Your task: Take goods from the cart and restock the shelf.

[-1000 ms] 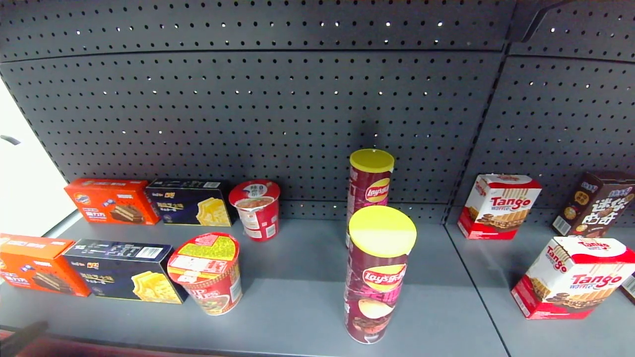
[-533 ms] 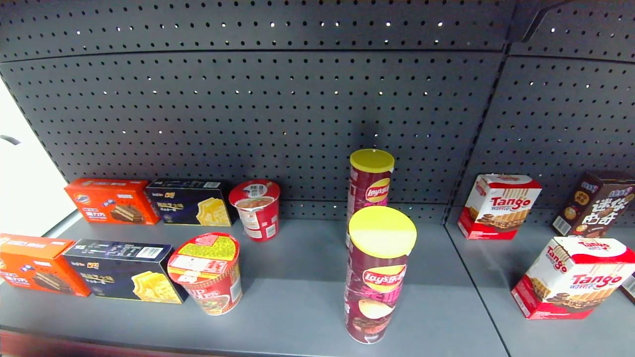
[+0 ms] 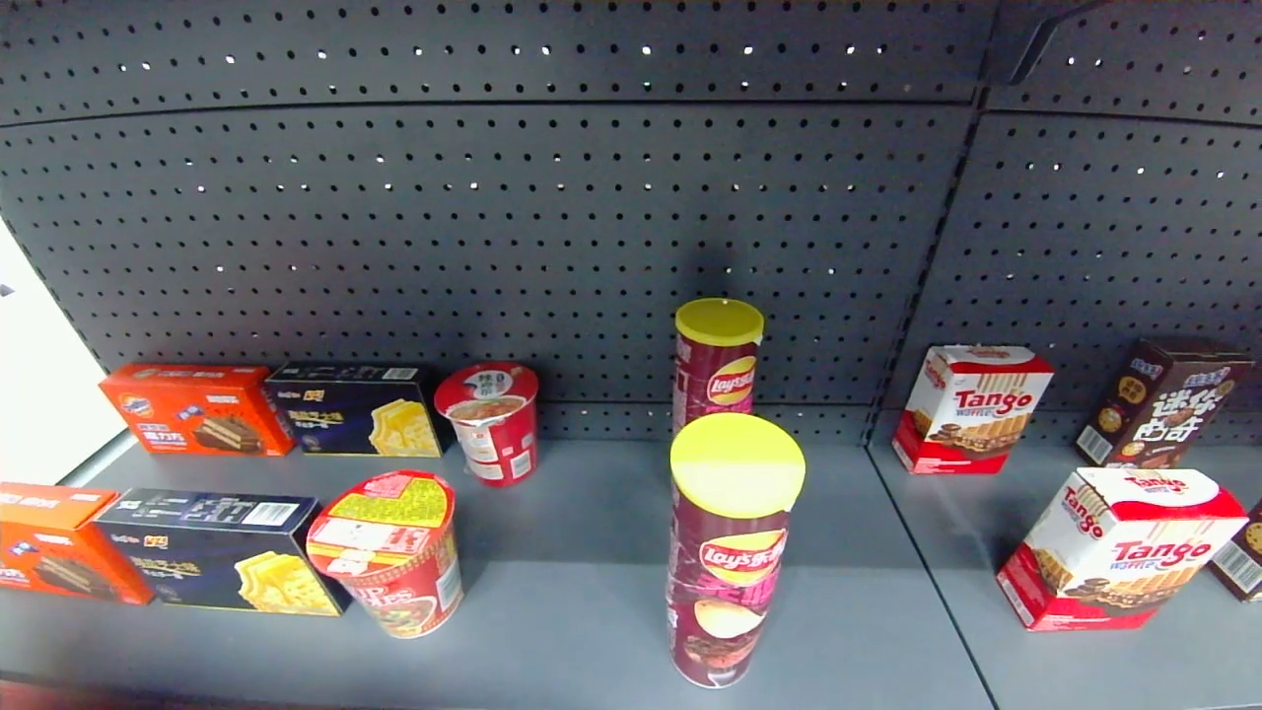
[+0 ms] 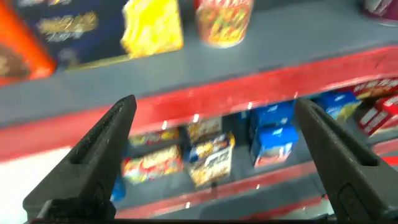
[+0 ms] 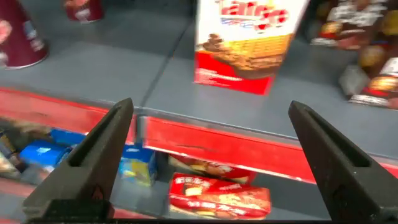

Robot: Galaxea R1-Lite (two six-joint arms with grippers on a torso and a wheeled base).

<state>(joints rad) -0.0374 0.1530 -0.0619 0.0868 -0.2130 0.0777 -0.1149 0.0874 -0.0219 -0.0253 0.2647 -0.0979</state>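
The grey shelf [image 3: 592, 552] holds two chip cans [image 3: 735, 532], two red noodle cups [image 3: 386, 552], wafer boxes [image 3: 1119, 562] on the right, and orange [image 3: 192, 422] and dark blue boxes [image 3: 217, 552] on the left. My left gripper [image 4: 214, 106] is open and holds nothing. It faces the shelf's red front edge [image 4: 217, 102], below a noodle cup [image 4: 224, 22] and a dark blue box [image 4: 106, 31]. My right gripper [image 5: 210, 107] is open and holds nothing. It faces the red edge [image 5: 236, 149], below a wafer box [image 5: 245, 43].
A dark pegboard wall [image 3: 552, 217] backs the shelf. A lower shelf under the red edge carries blue packs [image 4: 273, 134] and red packs [image 5: 217, 196]. Bare shelf room lies between the noodle cups and the chip cans. A brown box [image 3: 1158, 404] stands at the far right.
The whole head picture has shifted a little, so the camera moved. A dark shape at the head view's lower left corner dropped out of sight. The goods stand as before.
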